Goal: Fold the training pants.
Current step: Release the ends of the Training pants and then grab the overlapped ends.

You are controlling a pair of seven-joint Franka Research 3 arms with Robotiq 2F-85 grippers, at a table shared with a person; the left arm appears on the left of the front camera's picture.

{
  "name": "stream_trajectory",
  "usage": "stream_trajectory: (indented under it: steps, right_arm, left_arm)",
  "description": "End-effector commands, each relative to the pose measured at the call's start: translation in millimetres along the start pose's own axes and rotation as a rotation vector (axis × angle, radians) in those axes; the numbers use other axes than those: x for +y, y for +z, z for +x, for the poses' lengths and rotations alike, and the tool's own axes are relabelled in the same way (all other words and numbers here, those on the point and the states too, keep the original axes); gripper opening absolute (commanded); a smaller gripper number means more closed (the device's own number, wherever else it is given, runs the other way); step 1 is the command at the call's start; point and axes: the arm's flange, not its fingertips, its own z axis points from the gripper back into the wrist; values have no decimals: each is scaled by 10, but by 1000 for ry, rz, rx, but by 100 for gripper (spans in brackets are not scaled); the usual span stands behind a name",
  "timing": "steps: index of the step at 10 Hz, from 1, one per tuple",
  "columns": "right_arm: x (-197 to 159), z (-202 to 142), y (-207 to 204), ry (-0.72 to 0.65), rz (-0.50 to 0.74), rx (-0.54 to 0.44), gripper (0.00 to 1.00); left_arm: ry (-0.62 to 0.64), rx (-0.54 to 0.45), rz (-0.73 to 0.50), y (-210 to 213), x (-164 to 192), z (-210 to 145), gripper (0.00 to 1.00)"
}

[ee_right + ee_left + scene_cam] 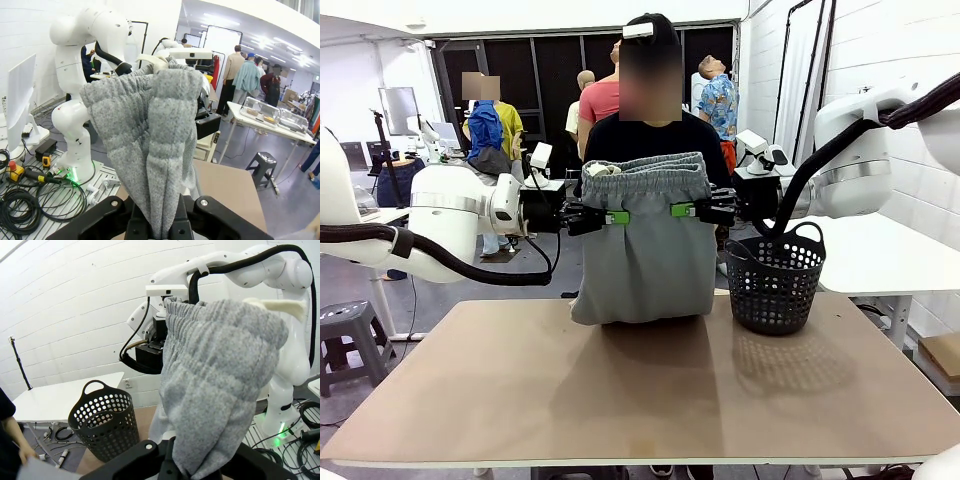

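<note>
— How will the training pants (638,255) handle?
— Soft, light and limp. They'll sag wherever you don't hold them. Your left gripper (605,216) and right gripper (692,210) are each clamped tight on cloth just under the waistband, at 9 and 3 o'clock. Those look like sound spots.
— Which way do they point?
— They hang over the table's (620,400) far side, long axis upright. The waistband is at 12, and the bottom at 6 touches the board.

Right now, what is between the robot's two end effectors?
The training pants, held up between the left end effector and the right end effector, in the front view.
</note>
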Motion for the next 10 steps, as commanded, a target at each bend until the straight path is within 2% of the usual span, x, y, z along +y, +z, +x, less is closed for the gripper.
stream_trajectory:
  steps: [1, 10]
  right_arm:
    - [38, -1, -4, 4, 6, -7, 0]
    - [38, -1, -4, 4, 6, -7, 0]
  left_arm:
    - [-3, -4, 0, -9, -7, 29, 0]
    - [-3, -4, 0, -9, -7, 29, 0]
